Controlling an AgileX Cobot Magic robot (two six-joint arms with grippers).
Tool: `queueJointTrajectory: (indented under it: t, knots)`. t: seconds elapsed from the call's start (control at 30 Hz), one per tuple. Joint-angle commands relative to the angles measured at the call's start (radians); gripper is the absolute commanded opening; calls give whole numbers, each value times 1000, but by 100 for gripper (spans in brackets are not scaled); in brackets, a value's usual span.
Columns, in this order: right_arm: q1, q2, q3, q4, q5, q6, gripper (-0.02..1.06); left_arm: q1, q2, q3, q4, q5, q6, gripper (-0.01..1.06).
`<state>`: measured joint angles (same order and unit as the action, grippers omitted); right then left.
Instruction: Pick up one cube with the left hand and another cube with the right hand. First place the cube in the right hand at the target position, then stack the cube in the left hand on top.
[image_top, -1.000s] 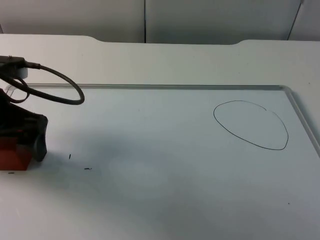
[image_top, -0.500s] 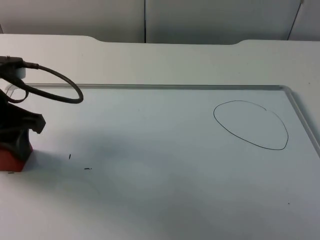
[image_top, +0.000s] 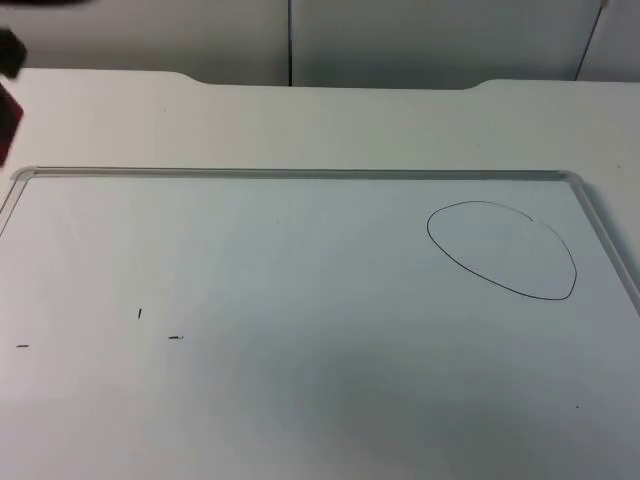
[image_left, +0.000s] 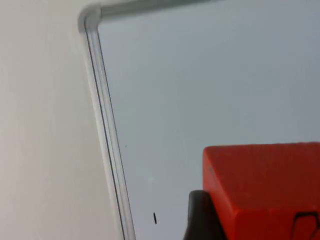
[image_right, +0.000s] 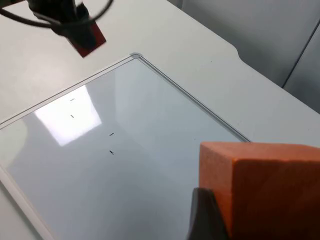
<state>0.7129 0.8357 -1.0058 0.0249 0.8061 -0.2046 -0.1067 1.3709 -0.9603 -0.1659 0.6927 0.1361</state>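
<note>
Two cubes up, one per arm. I see the red cube pinched in the left gripper, held above the whiteboard near its metal-framed corner; one black fingertip presses its side, the other is cut off. From the top view that cube is just a dark red sliver at 10 o'clock, mostly out of frame and blurred. From the right wrist it hangs off the board's far corner under the left gripper.

Orange cube is pinched in the right gripper, matte, sharp-edged, one finger visible against its face, cube cut off at the edge.

Board is glossy white, rounded corners, thin silver frame. Hand-drawn black loop sits at 3 o'clock, a few small pen ticks at 8 o'clock. White table beyond.
</note>
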Motion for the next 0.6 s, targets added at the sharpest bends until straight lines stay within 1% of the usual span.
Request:
queueJointTrajectory:
  t: [0.0,0.03,0.1,0.17,0.2,0.23,0.37,0.4,0.5,0.53,0.57]
  knots:
    - [-3,-5,2,-3,-27,25,0,-6,-194,-4,-40,86,23,0]
    - [-3,-5,2,-3,-27,25,0,-6,-194,-4,-40,86,23,0]
    - [-3,-5,2,-5,-29,53,0,-6,-327,-4,-40,143,25,0]
    - [-3,-5,2,-31,-33,102,0,-6,-437,-4,-33,207,41,0]
    - [-3,-5,2,-31,-33,102,0,-6,-437,-4,-33,207,41,0]
    - [-3,-2,2,-58,-33,138,0,-6,-505,-4,-31,252,41,0]
    - [-3,20,2,-172,-33,281,0,-6,-656,-4,-40,353,41,0]
    - [-3,20,2,-172,-33,281,0,-6,-656,-4,-40,353,41,0]
    - [-3,68,2,-297,-29,418,0,-6,-744,-4,-58,380,41,0]
    - [-3,88,-1,-330,-24,449,0,-6,-762,-4,-61,380,41,0]
    - [-3,88,-1,-330,-24,449,0,-6,-762,-4,-61,380,41,0]
